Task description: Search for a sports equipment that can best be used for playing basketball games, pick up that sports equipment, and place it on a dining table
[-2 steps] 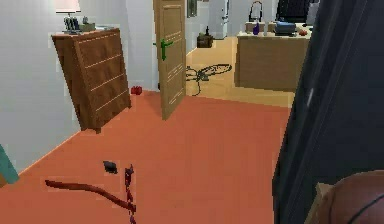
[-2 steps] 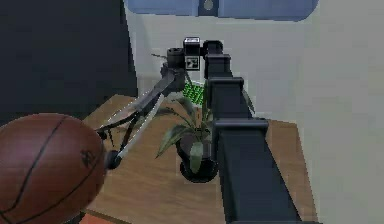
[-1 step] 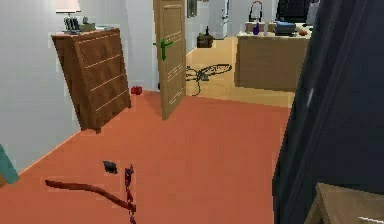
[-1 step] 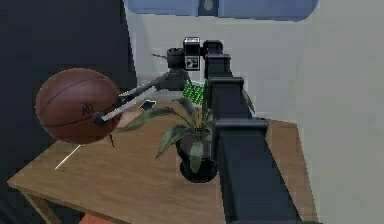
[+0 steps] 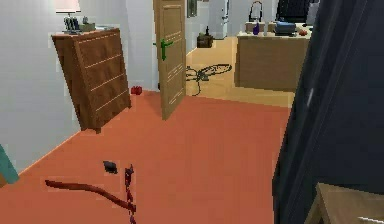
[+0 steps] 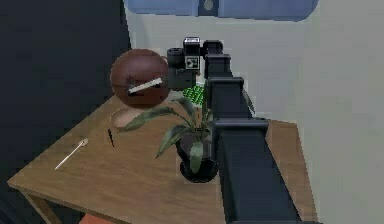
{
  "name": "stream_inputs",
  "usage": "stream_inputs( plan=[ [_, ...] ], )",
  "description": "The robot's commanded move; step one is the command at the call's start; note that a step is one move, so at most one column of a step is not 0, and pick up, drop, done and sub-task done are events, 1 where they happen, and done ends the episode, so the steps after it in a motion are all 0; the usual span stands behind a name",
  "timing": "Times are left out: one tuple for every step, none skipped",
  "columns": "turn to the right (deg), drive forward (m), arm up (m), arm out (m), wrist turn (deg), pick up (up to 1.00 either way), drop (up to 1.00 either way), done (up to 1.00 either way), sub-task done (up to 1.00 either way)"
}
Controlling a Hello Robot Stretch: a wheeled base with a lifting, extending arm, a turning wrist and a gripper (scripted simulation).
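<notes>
Arm side view: the basketball, a brown-red sphere, is sitting at 10 o'clock from the potted plant, over the far part of the wooden counter. The arm is reaching out across the plant, and the pincer is lying against the ball's front face. Whether the pincer is spread, pressed together or gripping the ball cannot be told. Nor can it be told whether the ball is resting on the counter or hanging just clear of it. A pale stick is lying at 8 o'clock from the ball, well apart.

The step in hand is judged to be the pick-up. Doing it well probably means rising straight up until the ball is clear of the plant's leaves. The arm should then draw back before the base starts driving, since a smooth sphere is likely to roll out of a light grip.

Forward view: a door is standing ajar at 12 o'clock, with a dresser at 10 o'clock.
</notes>
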Motion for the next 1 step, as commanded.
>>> stream_inputs(
  plan=[
    [0.0, 0.0, 0.0, 0.0, 36.0, 0.0, 0.0, 0.0, 0.0]
  ],
)
